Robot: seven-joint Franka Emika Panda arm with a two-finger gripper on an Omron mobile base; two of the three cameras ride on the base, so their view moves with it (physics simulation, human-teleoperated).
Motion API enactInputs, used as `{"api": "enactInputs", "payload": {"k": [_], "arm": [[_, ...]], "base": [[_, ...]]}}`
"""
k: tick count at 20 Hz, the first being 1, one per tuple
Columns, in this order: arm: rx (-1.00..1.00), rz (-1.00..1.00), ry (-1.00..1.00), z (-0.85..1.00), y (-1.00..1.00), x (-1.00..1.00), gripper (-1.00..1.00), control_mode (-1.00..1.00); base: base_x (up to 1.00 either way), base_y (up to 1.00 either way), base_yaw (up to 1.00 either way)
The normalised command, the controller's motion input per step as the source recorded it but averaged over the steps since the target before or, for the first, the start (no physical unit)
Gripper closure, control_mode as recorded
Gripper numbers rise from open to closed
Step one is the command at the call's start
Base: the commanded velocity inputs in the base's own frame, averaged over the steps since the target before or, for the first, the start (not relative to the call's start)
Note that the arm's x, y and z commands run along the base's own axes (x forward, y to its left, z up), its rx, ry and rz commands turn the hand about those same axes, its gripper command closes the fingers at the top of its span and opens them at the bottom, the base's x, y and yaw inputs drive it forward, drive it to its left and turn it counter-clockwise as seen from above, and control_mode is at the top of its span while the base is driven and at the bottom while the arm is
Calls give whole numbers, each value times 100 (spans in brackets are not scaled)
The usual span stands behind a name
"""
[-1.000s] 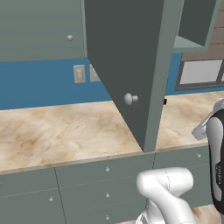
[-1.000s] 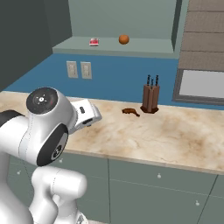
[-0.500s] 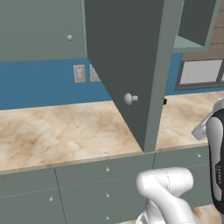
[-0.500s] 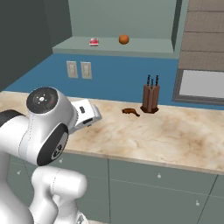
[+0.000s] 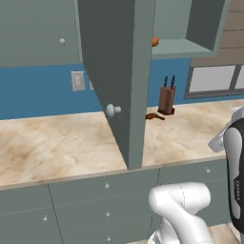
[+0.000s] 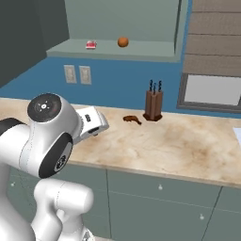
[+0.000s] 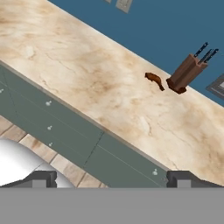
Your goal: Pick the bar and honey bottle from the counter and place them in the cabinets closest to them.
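My gripper [image 7: 113, 180] hangs over the front edge of the counter [image 7: 87, 74], jaws wide open with nothing between them. In the right base view the white hand [image 6: 92, 123] sits folded close to the arm, above the counter [image 6: 164, 146]. The cabinet stands open: its door [image 5: 119, 71] swings out over the counter [image 5: 57, 143], and its shelf [image 6: 141, 49] carries a small red and white packet [image 6: 91, 44], possibly the bar, and a round orange thing [image 6: 123, 42]. The honey bottle is out of view.
A wooden knife block [image 6: 153, 104] stands against the blue wall, with a small brown item [image 6: 132, 119] lying just left of it. Grey-green drawers [image 6: 155, 188] front the counter. Two wall outlets [image 6: 77, 74] and a window [image 6: 212, 89] are behind.
The whole scene has slid left in both base views during the last half second, so the camera has moved. The gripper has stayed open, and nothing on the counter or shelf has moved.
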Motion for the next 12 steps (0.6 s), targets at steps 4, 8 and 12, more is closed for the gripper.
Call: {"api": "enactInputs", "payload": {"k": [4,8,12], "arm": [[0,0,0,0,0,0,-100,100],[0,0,0,0,0,0,-100,100],[0,0,0,0,0,0,-100,100]], "base": [[0,-57,0],[1,-57,0],[1,-57,0]]}}
